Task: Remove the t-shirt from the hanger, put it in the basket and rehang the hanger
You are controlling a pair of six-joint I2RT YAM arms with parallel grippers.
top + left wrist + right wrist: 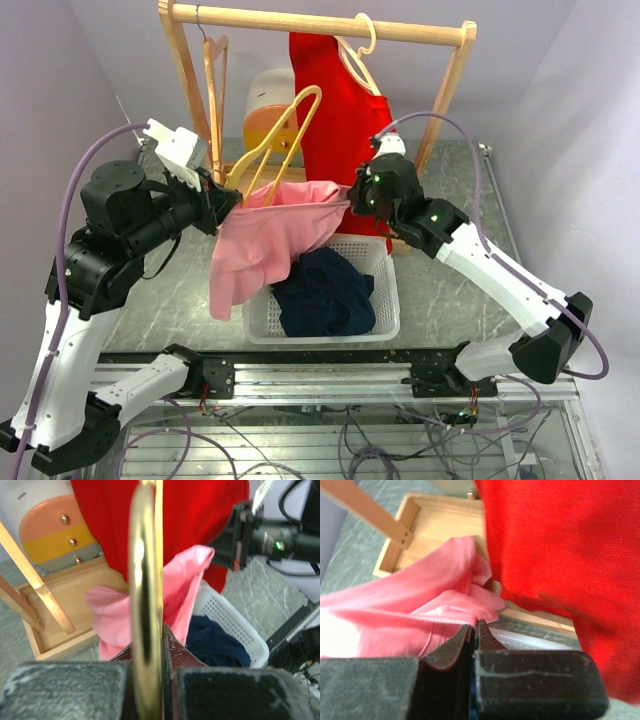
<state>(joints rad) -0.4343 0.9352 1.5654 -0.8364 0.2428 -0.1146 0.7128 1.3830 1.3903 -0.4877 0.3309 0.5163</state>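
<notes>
While the left gripper (222,200) is clamped on the hanger (282,130), the right gripper (352,196) pinches the t-shirt (262,240) — half off, above the basket (390,295) at the counter's near edge. Next: pull apart.

We hold both arms raised, left gripper (218,203) facing right gripper (350,197), well apart, both clamped tight.

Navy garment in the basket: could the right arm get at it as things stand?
Probably not yet: the right tool is shut on the pink t-shirt, which hangs partly over the navy garment.
</notes>
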